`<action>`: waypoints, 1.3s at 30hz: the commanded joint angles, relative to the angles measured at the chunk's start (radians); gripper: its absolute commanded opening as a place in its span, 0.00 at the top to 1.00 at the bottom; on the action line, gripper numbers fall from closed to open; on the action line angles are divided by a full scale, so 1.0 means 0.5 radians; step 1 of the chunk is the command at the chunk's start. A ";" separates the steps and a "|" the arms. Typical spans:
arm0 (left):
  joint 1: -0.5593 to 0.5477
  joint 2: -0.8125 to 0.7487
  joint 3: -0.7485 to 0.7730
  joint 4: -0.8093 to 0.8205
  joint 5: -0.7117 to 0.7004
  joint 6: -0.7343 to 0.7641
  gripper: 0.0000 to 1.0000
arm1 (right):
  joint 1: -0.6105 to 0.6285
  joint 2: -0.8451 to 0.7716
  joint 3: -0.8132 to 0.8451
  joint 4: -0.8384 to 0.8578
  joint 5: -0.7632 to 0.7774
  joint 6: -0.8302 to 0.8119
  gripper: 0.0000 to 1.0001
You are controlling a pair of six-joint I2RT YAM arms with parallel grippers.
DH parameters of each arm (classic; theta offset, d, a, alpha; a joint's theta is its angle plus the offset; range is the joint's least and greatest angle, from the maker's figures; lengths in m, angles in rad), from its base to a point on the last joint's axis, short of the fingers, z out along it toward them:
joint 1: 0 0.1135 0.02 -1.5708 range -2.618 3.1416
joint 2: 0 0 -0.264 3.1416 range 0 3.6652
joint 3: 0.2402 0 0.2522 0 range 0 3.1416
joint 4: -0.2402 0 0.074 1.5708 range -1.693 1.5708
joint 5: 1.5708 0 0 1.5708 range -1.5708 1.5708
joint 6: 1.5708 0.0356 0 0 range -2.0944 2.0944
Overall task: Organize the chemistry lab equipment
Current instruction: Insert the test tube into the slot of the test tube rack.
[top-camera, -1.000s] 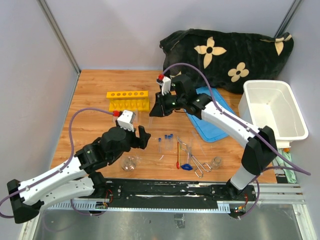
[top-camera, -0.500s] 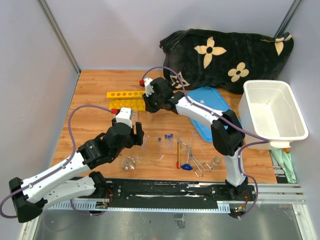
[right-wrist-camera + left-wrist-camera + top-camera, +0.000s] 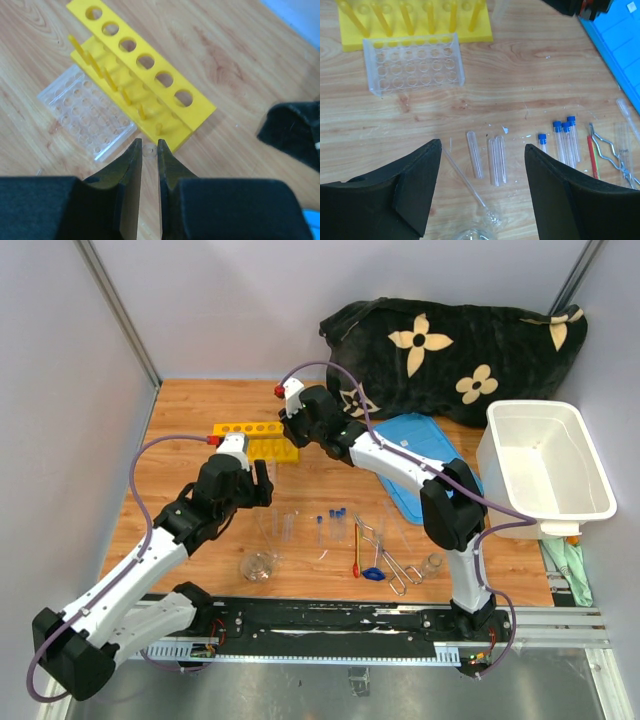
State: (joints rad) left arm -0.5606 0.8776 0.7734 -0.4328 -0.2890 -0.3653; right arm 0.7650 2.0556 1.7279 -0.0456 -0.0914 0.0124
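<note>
Right gripper (image 3: pixel 148 150), pinched narrow on a clear tube (image 3: pixel 148 145), hangs just in front of the yellow rack (image 3: pixel 145 70), beside a clear well tray (image 3: pixel 85 117). Nearer than the rack, the left gripper (image 3: pixel 482 147) gapes wide above loose bare tubes (image 3: pixel 495 160). Blue-capped tubes (image 3: pixel 565 137) and tongs (image 3: pixel 612 152) lie to their right.
</note>
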 commanded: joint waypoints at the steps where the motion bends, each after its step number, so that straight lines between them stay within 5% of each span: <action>1: 0.075 0.058 -0.027 0.157 0.186 0.059 0.29 | 0.011 -0.019 0.045 0.251 0.064 -0.056 0.99; 15: 0.221 0.066 -0.038 0.154 0.293 0.101 0.30 | -0.008 0.252 0.329 0.191 0.012 0.000 0.99; 39: 0.237 0.083 -0.049 0.142 0.360 0.074 0.31 | -0.063 0.161 0.162 0.205 0.017 0.031 0.99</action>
State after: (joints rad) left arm -0.4519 0.9276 0.7544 -0.3748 -0.1173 -0.3233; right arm 0.7486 2.1380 1.8027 0.0399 -0.0780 0.0078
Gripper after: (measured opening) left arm 0.696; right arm 0.159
